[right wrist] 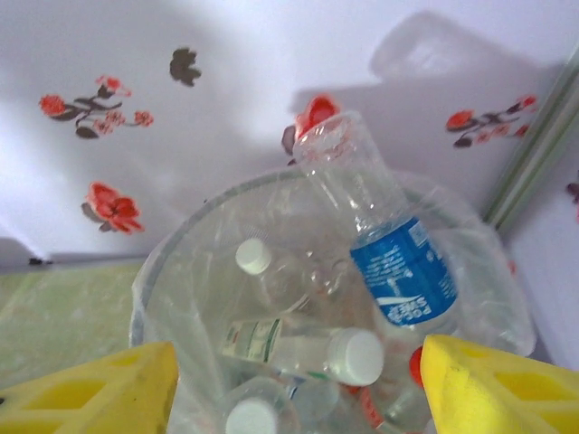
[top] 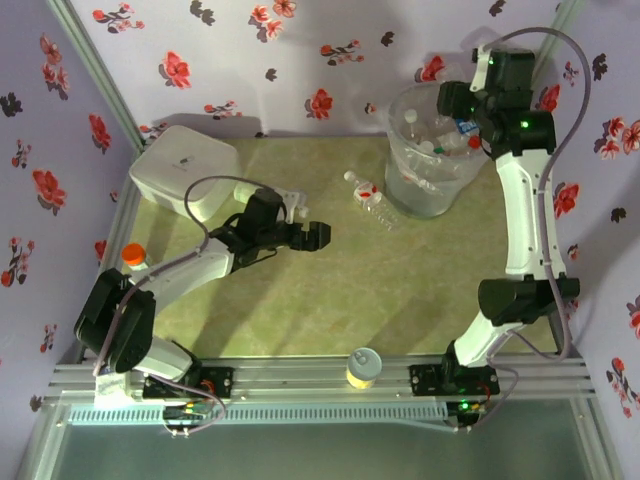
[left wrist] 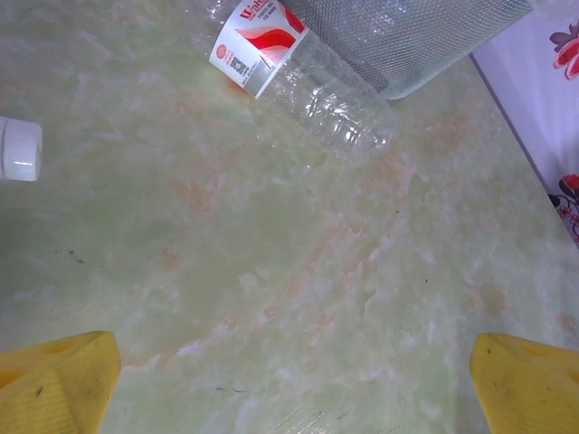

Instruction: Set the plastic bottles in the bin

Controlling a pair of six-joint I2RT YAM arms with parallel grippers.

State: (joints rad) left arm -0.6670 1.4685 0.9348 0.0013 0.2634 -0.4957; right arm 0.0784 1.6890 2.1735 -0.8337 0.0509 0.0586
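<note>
Right gripper (right wrist: 294, 389) gapes empty above the bin (right wrist: 158, 280), which holds at least four bottles (right wrist: 398, 271); left gripper (left wrist: 289, 389), likewise wide open and empty, faces one bottle (top: 360, 186) (top: 379, 208) beside the bin.

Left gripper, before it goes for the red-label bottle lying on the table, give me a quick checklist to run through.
1. The left gripper is open: ok, fingers wide apart, nothing between them.
2. The red-label bottle is ahead of it: ok, lying on its side beside the bin.
3. Way there is free: ok, bare table in between.
4. Bottle clear of the bin wall: cannot tell.
5. The white cap of another bottle is out of the way: ok, off to one side.
6. The right gripper is out of the way: ok, open above the bin.
</note>
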